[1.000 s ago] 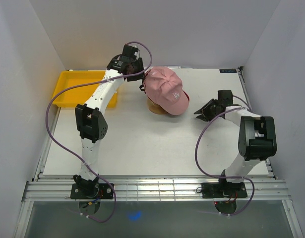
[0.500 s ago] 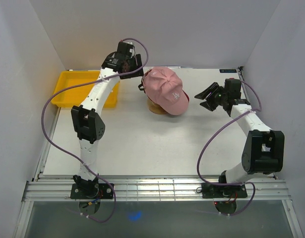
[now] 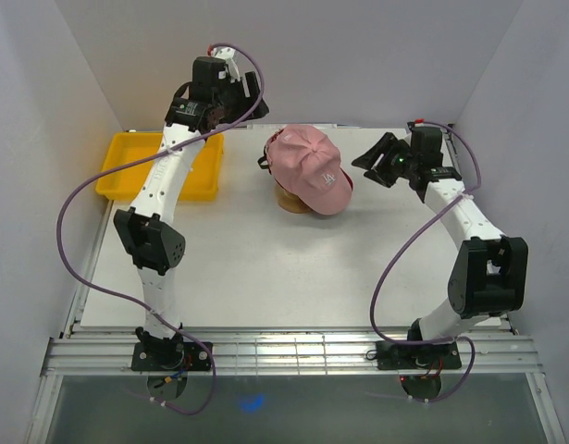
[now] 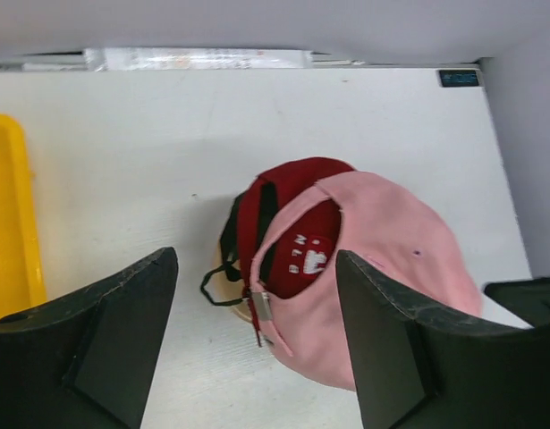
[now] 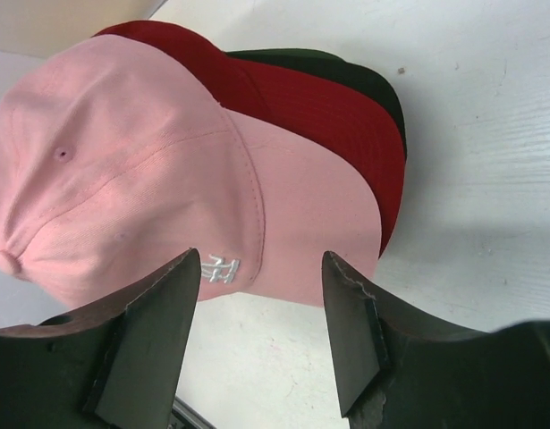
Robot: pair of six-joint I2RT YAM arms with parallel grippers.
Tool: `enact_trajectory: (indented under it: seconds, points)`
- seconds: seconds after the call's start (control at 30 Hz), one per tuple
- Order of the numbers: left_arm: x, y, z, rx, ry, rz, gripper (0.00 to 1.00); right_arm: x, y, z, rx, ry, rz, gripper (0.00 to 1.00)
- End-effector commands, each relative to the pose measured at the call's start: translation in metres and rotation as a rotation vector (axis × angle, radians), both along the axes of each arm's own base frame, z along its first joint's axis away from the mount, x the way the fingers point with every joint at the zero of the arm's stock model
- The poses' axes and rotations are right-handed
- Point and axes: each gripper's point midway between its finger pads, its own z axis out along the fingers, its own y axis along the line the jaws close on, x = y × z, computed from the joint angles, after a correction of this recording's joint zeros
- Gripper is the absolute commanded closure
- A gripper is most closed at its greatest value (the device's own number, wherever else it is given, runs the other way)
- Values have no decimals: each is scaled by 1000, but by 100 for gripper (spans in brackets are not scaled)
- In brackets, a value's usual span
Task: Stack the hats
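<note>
Right claw (image 5: 260, 264) spread, pink hat (image 5: 140, 170) largely covers red hat (image 5: 319, 116)

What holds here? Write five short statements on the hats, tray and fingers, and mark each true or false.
1. The pink hat tops the stack. True.
2. The red hat lies right under it. True.
3. The left fingers clamp the pink hat. False: they stand open, holding nothing.
4. The tray is blue. False: it is yellow.
5. The right fingers are open. True.
</note>
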Motion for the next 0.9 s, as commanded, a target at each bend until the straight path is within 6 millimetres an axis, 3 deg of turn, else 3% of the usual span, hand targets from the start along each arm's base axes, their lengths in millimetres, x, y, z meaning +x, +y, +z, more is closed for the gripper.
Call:
enact_trajectory:
  seconds: [0.0, 0.13, 0.17, 0.23, 0.27, 0.33, 0.37, 0.43, 0.57, 0.77, 0.87]
  points:
    - [-33, -38, 80, -114, -205, -215, 18, 12, 1, -6, -53, -1, 22, 37]
    - [-30, -54, 56, -103, -157, -243, 18, 37, -4, -10, -116, -10, 2, 36]
    - [-27, -58, 46, -92, -142, -245, 18, 43, -2, -22, -120, 15, 4, 35]
    - [-29, -70, 33, -72, -132, -270, 18, 55, 2, -22, -125, 13, 5, 35]
    - [-29, -76, 28, -64, -129, -279, 18, 57, 5, -38, -130, 55, 12, 35]
    - [-29, -90, 12, -32, -122, -297, 18, 63, 16, -41, -142, 55, 36, 35]
    - [-26, -93, 5, -17, -115, -290, 18, 61, 20, -55, -158, 88, 51, 35]
    - [-20, -97, -14, 23, -92, -266, 18, 58, 36, -60, -186, 89, 80, 35]
    - [-14, -92, -42, 69, -46, -225, 19, 38, 46, -82, -219, 113, 97, 35]
    - [-5, -84, -78, 128, 33, -166, 19, 14, 52, -120, -206, 193, 113, 36]
    - [-3, -79, -87, 142, 58, -134, 19, 7, 52, -122, -201, 189, 115, 36]
